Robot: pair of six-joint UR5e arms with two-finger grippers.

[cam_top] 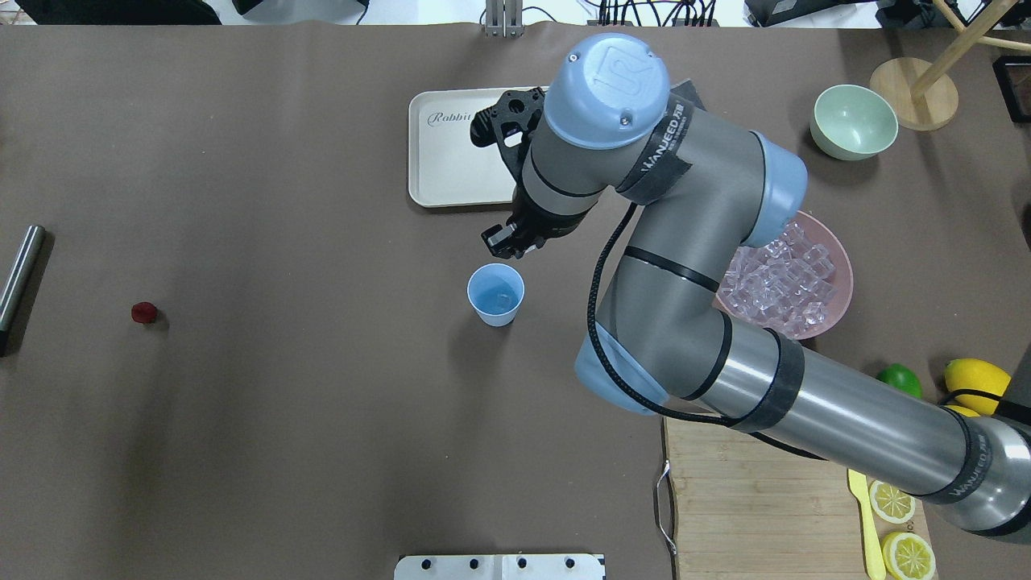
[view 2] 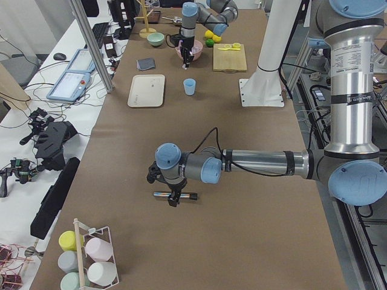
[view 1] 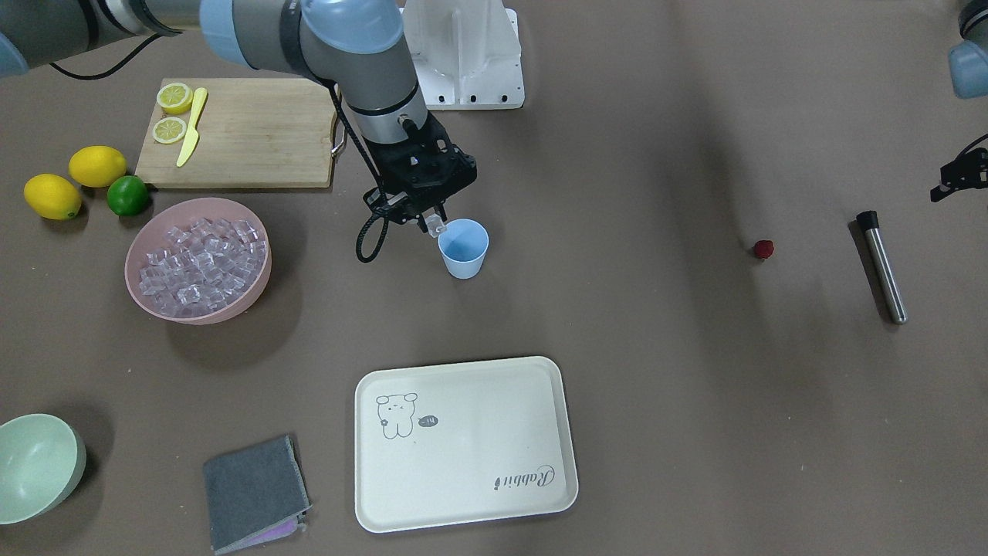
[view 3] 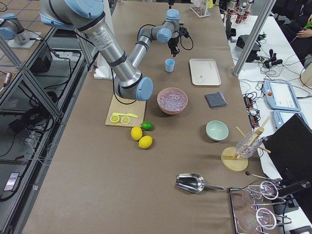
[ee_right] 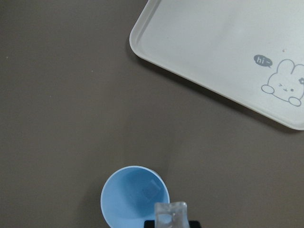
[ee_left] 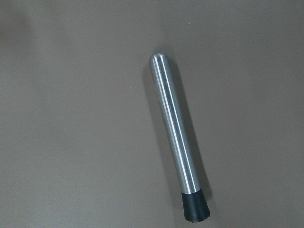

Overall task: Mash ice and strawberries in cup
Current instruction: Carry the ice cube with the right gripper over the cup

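The light-blue cup [view 1: 464, 249] stands upright mid-table, and one ice cube [ee_right: 151, 191] lies faintly on its bottom. My right gripper [view 1: 434, 224] hangs just above the cup's rim, shut on a clear ice cube [ee_right: 171, 213]. More ice [view 1: 199, 261] is heaped in the pink bowl [view 1: 147, 297]. The small dark red strawberry [view 1: 763, 249] lies alone on the table, far from the cup. My left gripper [view 1: 959, 176] hovers over a steel muddler [ee_left: 173, 133]; only part of it shows, so I cannot tell whether it is open or closed.
A cream tray [view 1: 463, 444] lies in front of the cup. A cutting board [view 1: 247, 135] holds lemon slices and a yellow knife. Two lemons [view 1: 73, 181] and a lime [view 1: 127, 194] sit beside it. A green bowl [view 1: 35, 467] and grey cloth [view 1: 255, 490] lie nearby.
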